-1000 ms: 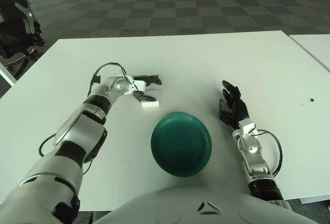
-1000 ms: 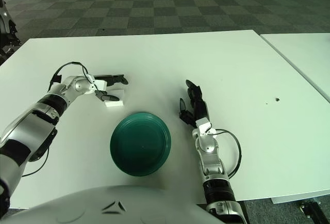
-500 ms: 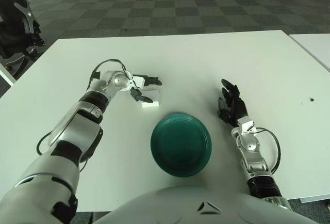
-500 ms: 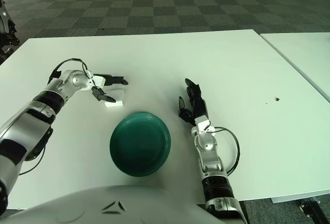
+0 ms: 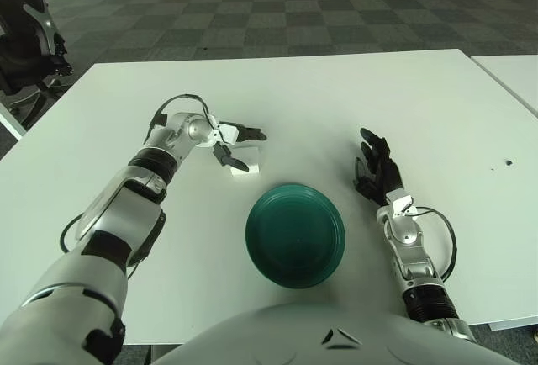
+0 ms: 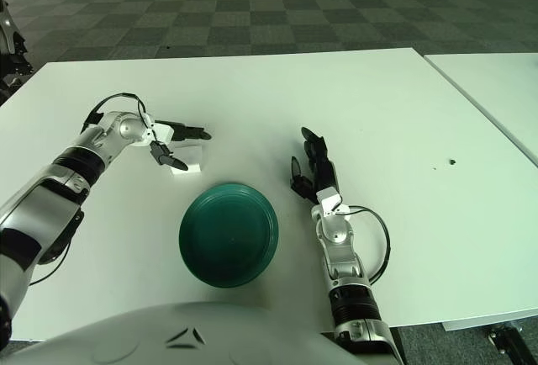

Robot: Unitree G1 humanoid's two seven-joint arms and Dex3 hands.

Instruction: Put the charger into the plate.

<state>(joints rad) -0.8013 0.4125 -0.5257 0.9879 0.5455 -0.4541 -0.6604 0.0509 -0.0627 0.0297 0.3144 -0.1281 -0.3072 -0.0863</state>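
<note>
While its fingers (image 5: 250,135) stood spread around the charger (image 5: 247,161) without closing, the left hand (image 5: 233,145) hovered over it | charger lay on the table (image 5: 277,100) at 10 o'clock from the plate (image 5: 295,234) | right hand (image 5: 376,175) showed relaxed, empty, at plate's 3 o'clock.

Silver-and-black jointed arms, looping black cables, black-fingered left hand (image 5: 234,146).

White table (image 5: 303,96) bears a green plate (image 5: 295,235) (upside up) and white charger (image 5: 248,163).
</note>
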